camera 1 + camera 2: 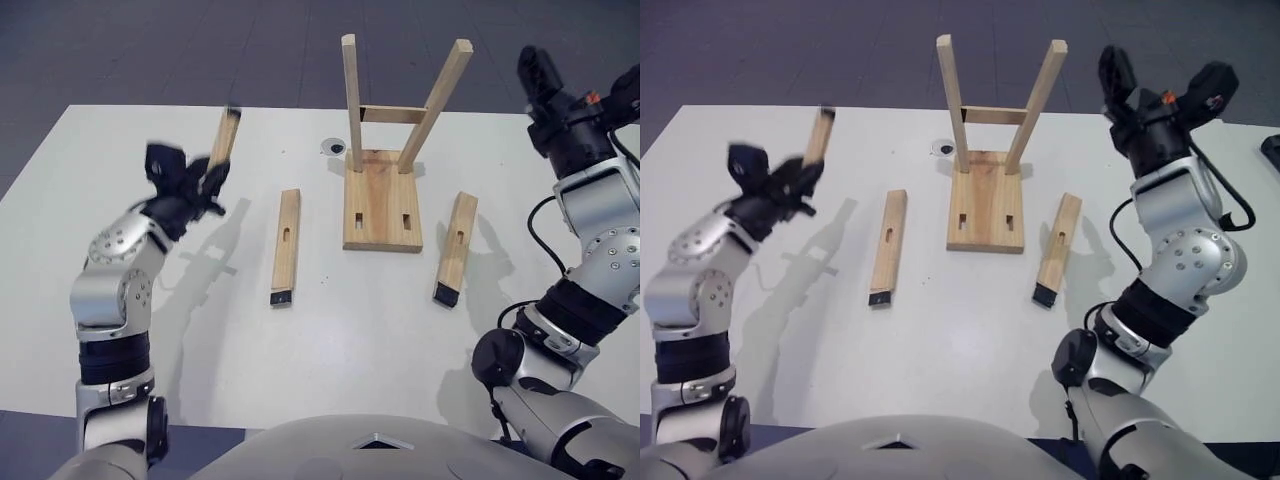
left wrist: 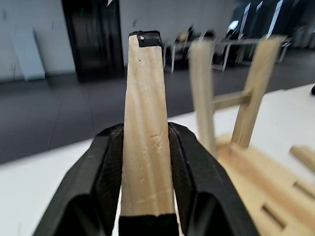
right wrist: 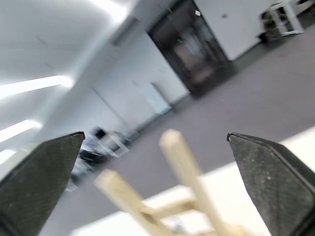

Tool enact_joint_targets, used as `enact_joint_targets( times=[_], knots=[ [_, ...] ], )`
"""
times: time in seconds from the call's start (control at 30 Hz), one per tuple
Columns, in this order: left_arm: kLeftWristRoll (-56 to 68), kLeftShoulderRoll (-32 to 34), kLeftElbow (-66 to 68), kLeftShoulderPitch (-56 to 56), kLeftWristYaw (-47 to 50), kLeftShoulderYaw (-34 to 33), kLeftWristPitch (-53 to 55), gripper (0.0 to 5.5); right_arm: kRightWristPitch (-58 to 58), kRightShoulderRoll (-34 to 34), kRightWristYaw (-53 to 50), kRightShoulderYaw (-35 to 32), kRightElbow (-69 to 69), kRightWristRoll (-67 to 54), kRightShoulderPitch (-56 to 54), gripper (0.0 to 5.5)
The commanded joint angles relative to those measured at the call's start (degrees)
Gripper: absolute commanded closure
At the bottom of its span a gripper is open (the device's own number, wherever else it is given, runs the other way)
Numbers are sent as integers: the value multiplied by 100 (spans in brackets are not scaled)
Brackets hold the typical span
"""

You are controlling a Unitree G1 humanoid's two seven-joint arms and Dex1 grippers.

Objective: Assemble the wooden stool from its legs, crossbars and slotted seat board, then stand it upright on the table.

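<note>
Left hand (image 1: 195, 182): clamped on a crossbar (image 1: 224, 140), black-tipped end sticking out past the fingers
Right hand (image 1: 1167, 78): spread wide, holding nothing
Seat board (image 1: 383, 210): on the surface (image 1: 330, 350) between both hands, its upright frame (image 1: 392, 114) nearer the right hand

Pale wood leg (image 2: 145, 93) and seat board (image 1: 383, 200), matt white table (image 1: 330, 350), matt black pincer (image 2: 146, 133)

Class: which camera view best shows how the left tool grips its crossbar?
The left wrist view: the crossbar stands close up, clamped between both fingers of the left tool. Both eye views show it small, tilted above the left side of the table.
</note>
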State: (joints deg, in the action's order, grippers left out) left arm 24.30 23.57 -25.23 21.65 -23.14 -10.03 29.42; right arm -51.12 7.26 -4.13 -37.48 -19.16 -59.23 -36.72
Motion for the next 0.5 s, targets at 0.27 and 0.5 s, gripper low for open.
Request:
enact_joint_targets(
  times=[0.27, 0.5],
  knots=[
    [-929, -658, -459, 324, 192, 1795, -707, 421, 279, -315, 330, 1773, -59, -1033, -610, 10],
    [-1302, -892, -360, 221, 262, 2140, -964, 421, 179, -225, 349, 2286, 16, -1128, -355, 42]
  ],
)
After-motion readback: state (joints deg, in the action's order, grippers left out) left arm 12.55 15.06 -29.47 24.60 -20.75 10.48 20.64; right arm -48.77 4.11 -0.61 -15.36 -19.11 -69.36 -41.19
